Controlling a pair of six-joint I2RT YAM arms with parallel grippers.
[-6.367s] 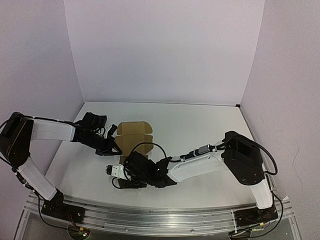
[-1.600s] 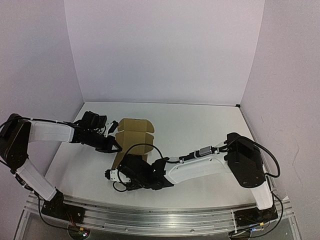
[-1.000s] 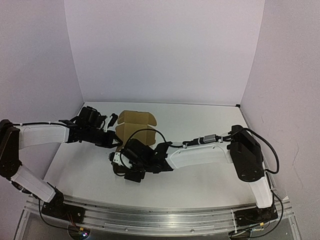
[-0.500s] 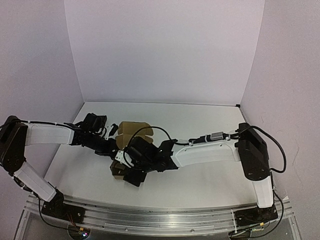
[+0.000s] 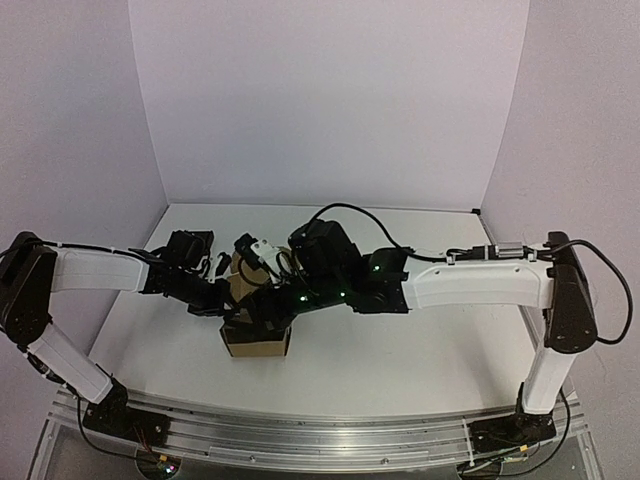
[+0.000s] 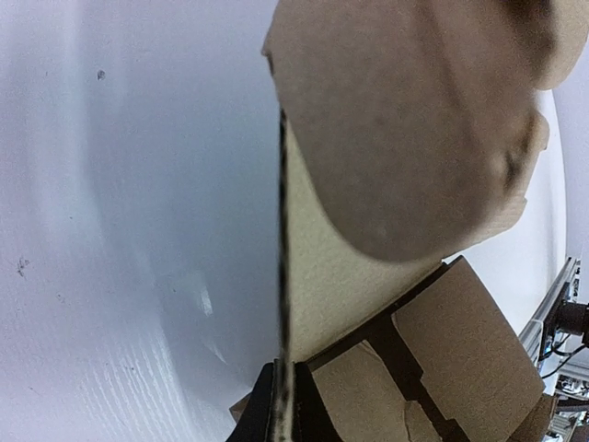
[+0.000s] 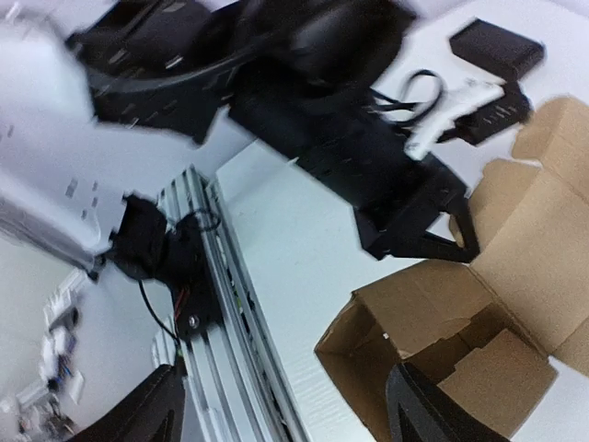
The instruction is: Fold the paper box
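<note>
The left gripper [image 6: 279, 416] is pinched tight on the thin edge of a flap of the paper box [image 5: 256, 340], gripping from the box's 10 o'clock side. The right gripper [image 7: 285, 411] hangs just above the box with its fingers spread wide and nothing between them. The box stands half-formed, top flaps open, toward 8 o'clock on the white surface [image 5: 420, 345].
</note>
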